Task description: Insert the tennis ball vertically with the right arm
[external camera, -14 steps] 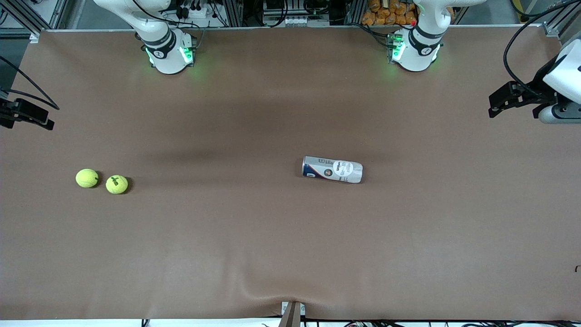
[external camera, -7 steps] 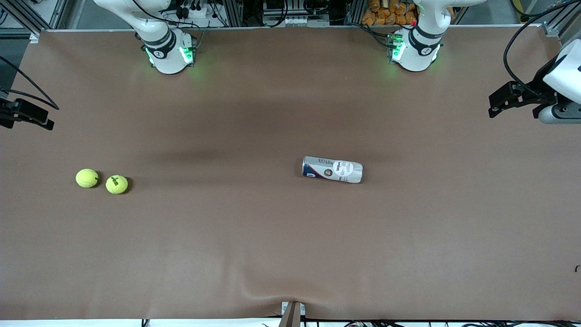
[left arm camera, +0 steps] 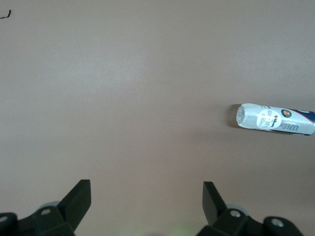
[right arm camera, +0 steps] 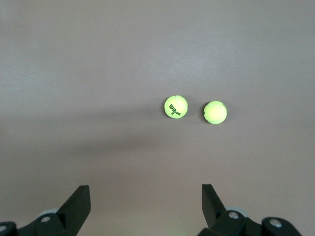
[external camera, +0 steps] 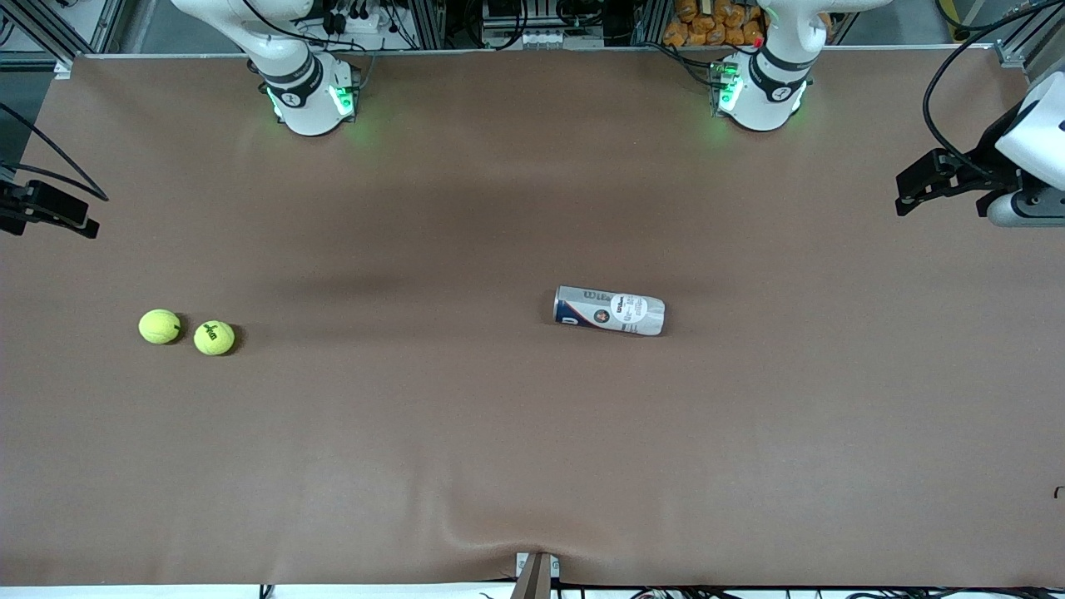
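Two yellow-green tennis balls lie side by side on the brown table toward the right arm's end: a plain one (external camera: 160,326) and one with a black logo (external camera: 214,338). Both show in the right wrist view, the logo ball (right arm camera: 175,106) and the plain ball (right arm camera: 215,112). A white and blue ball can (external camera: 609,310) lies on its side near the table's middle and shows in the left wrist view (left arm camera: 275,119). My right gripper (right arm camera: 145,189) is open and empty, high over the table, apart from the balls. My left gripper (left arm camera: 146,184) is open and empty, high over the table, apart from the can.
The two arm bases (external camera: 308,100) (external camera: 761,96) stand along the table's edge farthest from the front camera. Black equipment (external camera: 50,212) juts in at the right arm's end, and a black and white device (external camera: 990,179) at the left arm's end. A bracket (external camera: 537,570) sits at the near edge.
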Controlling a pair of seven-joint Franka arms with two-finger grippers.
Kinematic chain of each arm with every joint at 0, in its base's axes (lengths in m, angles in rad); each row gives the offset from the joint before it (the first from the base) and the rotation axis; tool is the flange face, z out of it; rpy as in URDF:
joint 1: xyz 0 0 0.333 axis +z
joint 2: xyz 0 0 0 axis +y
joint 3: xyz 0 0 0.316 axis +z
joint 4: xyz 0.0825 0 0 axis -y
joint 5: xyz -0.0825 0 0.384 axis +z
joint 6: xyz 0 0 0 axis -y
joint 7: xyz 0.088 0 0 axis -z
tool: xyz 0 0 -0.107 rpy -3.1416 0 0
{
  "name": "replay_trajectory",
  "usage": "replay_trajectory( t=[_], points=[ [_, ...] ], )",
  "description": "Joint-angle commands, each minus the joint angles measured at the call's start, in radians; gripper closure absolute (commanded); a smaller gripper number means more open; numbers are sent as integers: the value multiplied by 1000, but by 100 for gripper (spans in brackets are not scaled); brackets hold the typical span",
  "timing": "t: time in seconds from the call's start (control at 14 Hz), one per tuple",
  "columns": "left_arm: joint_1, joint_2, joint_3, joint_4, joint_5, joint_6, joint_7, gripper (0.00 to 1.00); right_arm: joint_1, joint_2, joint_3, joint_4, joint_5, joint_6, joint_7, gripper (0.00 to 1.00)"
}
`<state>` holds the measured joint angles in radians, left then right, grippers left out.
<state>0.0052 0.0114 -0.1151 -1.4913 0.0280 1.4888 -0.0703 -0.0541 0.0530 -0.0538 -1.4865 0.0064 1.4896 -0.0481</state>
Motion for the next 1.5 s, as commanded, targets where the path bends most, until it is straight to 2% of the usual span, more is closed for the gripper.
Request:
replay_trajectory(
  t=[0.0, 1.43],
  points=[
    [7, -4, -2, 12, -8, -18, 14, 0, -12, 1, 8, 9, 6, -11, 8, 0],
    [-5, 10, -12, 3, -8, -18, -2, 0, -15, 1, 8, 8, 7, -11, 10, 0]
  ],
)
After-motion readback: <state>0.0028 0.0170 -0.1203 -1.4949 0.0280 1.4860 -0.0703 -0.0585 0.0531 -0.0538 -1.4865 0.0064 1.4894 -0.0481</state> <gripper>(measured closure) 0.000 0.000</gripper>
